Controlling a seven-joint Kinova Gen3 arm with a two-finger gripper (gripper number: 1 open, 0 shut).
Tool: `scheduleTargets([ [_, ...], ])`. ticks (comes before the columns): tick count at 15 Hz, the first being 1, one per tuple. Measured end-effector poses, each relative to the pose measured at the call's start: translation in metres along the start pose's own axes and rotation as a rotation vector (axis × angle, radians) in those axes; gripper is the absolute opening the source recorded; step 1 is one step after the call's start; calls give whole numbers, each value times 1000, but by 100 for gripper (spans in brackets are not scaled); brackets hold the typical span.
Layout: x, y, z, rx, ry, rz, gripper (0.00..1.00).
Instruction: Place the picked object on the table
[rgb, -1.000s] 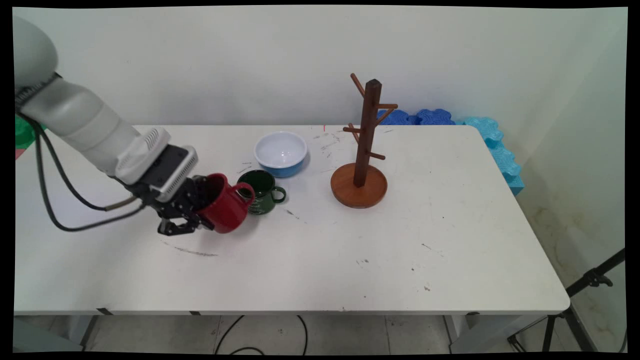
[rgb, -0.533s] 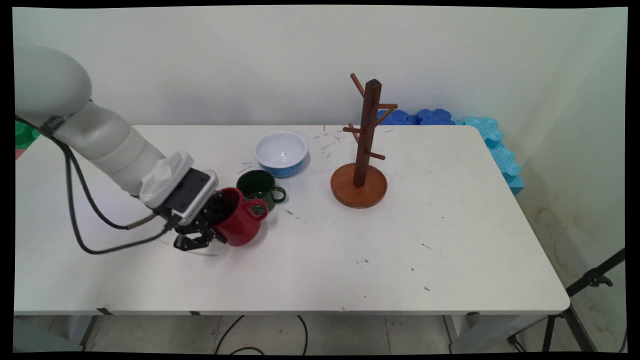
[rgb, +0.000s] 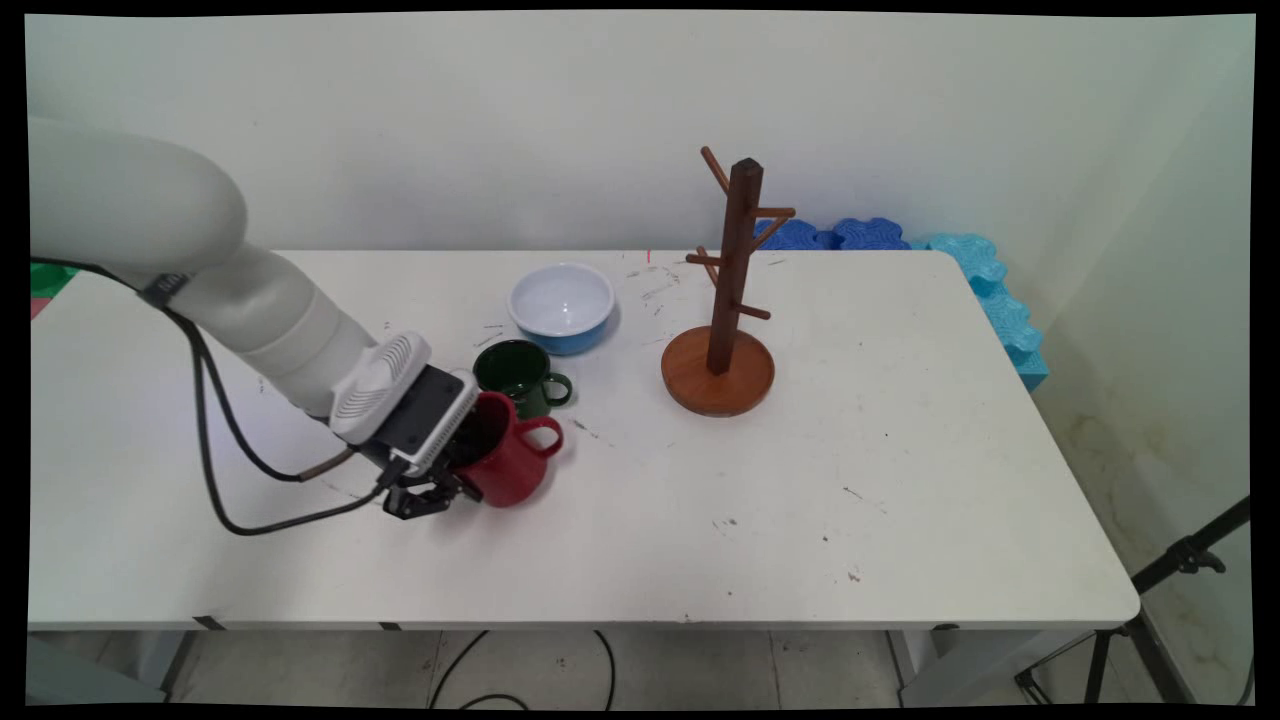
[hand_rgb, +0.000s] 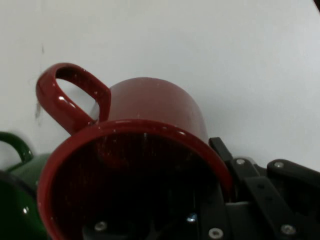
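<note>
Two mugs on the bench (rgb: 900, 520): one red mug (rgb: 510, 462) (hand_rgb: 150, 165) and one green mug (rgb: 520, 372) (hand_rgb: 15, 200). One blue bowl (rgb: 562, 306) with a white inside. One wooden mug tree (rgb: 722, 300) with several pegs. One white arm, one black gripper (rgb: 440, 490).

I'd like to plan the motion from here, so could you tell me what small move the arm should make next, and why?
Probably a short move down to set the red mug on the table, then opening the claw. The claw grips the rim of the red mug, one finger inside, and holds it tilted low over the table. The green mug sits close behind it.
</note>
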Motion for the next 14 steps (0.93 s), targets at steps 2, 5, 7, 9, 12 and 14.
scheduleTargets([
  [2, 4, -1, 6, 0, -4, -2, 0],
  [5, 10, -4, 14, -1, -7, -6, 0],
  [7, 14, -6, 18, -2, -5, -10, 100],
  [9, 17, -8, 21, -2, -3, -12, 100],
  [12, 20, -10, 23, -2, 5, -14, 100],
  [14, 21, -12, 22, 0, 15, -17, 100],
])
